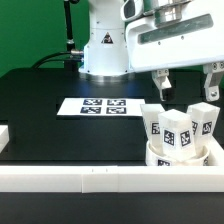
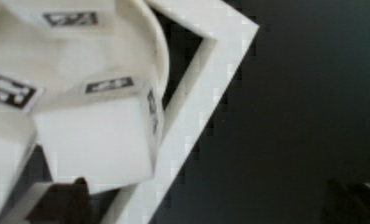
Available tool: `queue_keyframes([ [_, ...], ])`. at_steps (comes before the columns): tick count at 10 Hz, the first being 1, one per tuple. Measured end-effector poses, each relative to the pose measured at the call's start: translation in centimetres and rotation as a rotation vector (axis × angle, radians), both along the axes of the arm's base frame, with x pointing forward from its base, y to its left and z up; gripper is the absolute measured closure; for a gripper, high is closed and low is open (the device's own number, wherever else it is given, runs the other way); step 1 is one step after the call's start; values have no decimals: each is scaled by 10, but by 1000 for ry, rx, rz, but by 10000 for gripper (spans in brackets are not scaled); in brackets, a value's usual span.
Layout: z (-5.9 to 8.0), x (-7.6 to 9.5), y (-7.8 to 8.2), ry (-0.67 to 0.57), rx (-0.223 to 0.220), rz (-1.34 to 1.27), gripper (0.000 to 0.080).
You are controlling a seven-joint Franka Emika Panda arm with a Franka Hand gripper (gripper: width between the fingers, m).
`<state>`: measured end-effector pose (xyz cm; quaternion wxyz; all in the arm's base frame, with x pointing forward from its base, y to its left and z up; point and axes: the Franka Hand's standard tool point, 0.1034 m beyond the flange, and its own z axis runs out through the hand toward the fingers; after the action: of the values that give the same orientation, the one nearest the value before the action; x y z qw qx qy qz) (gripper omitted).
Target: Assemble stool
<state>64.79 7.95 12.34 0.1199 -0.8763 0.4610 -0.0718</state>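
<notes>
The stool (image 1: 178, 135), w/ three tagged legs (image 1: 157, 124) standing up from the round seat (image 1: 180, 157), is seen at the table's (image 1: 60, 115) front right corner in the exterior view, tucked against the white border rail (image 1: 90, 180). The gripper (image 1: 187, 85) is held just above the legs, fingers spread apart, nothing gripped. The marker board (image 1: 98, 106) is laid flat mid-table, well apart.

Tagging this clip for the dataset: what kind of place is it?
Likely a lab robot workcell, not a home. A green backdrop stands behind a black table; a marker board lies on it; white rails fence the stool parts under the gripper.
</notes>
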Motion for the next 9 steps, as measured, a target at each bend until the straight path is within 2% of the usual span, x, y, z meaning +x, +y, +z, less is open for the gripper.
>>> queue_keyframes([
  [1,0,0,-2,-15,-40,120,151],
  [2,0,0,-6,-35,-108,314,151],
  [3,-1,0,-10,-56,-199,556,151],
  [4,-3,-2,-11,-57,-234,662,151],
  [5,-3,-2,-13,-62,-292,859,151],
  [7,-4,-4,-19,-55,-320,1054,151],
  [9,-6,-9,-18,-2,-286,1042,151],
])
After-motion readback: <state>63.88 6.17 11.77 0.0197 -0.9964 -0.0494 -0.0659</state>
